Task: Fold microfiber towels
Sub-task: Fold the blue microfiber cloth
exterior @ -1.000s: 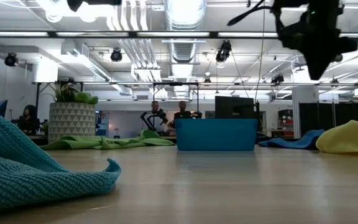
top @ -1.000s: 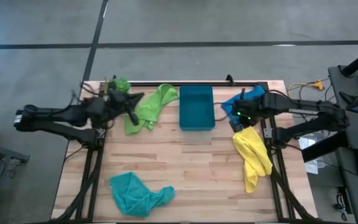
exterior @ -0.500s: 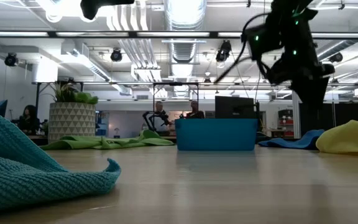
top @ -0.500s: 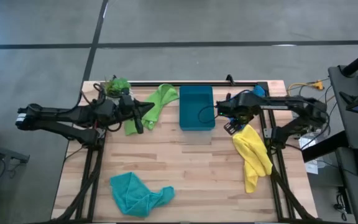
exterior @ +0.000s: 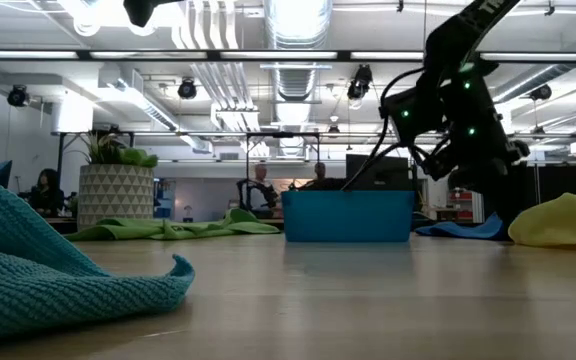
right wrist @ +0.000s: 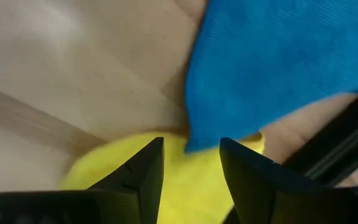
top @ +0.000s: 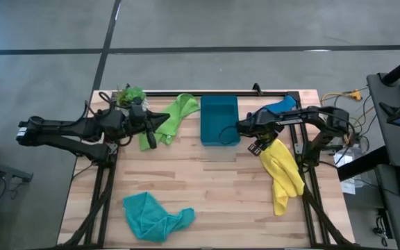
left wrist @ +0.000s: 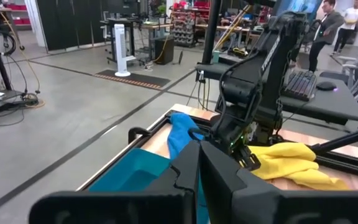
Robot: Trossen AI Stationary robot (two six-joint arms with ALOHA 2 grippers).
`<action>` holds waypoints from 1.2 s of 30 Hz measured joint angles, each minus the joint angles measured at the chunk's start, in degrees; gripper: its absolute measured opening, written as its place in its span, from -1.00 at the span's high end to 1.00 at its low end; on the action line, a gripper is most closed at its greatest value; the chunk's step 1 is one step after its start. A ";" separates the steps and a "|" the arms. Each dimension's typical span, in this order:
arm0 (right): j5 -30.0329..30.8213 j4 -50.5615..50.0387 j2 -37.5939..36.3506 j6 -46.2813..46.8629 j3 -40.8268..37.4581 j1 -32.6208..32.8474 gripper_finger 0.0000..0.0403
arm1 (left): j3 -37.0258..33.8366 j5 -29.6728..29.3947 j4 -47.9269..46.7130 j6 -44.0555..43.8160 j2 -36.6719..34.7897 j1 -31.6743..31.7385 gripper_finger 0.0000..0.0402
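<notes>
1. Four microfiber towels lie unfolded on the bench [top: 207, 180]: the yellow towel [top: 282, 173] at the right edge, its long axis running near-to-far; the blue towel [top: 276, 108] bunched at the far right corner; the lime green towel [top: 172, 114] far left of the teal-blue bin [top: 219, 119]; the teal towel [top: 148, 214] crumpled near left.
2. In the right wrist view, the blue towel's edge [right wrist: 278, 68] meets the yellow one [right wrist: 185, 180], with bare wood beside them.
3. Right gripper [top: 253, 144] hovers just right of the bin, at the yellow towel's far end, fingers [right wrist: 138, 174] spread and empty. The yellow towel stretches away from it toward the near edge, so this arm is clearly the nearer one for it.
4. Left gripper [top: 150, 133] sits over the green towel's left part, fingers pressed together; whether they pinch cloth I cannot tell.
</notes>
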 joint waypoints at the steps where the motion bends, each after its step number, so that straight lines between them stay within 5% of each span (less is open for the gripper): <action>1: 0.04 0.64 0.41 -0.02 -0.22 -0.15 0.24 | -0.04 0.00 -0.08 -0.01 -0.02 0.00 1.00; 9: 1.22 1.56 3.30 -0.97 -2.21 -1.65 0.37 | -0.07 0.00 0.14 0.01 0.30 0.00 1.00; 18: 1.22 1.33 -1.50 -1.26 -2.03 -1.60 0.92 | -0.07 0.01 0.21 -0.03 -0.45 -0.04 1.00; 36: 0.98 -7.55 -23.80 -1.52 12.12 -1.60 0.96 | -0.02 -0.01 0.57 0.51 1.08 0.00 1.00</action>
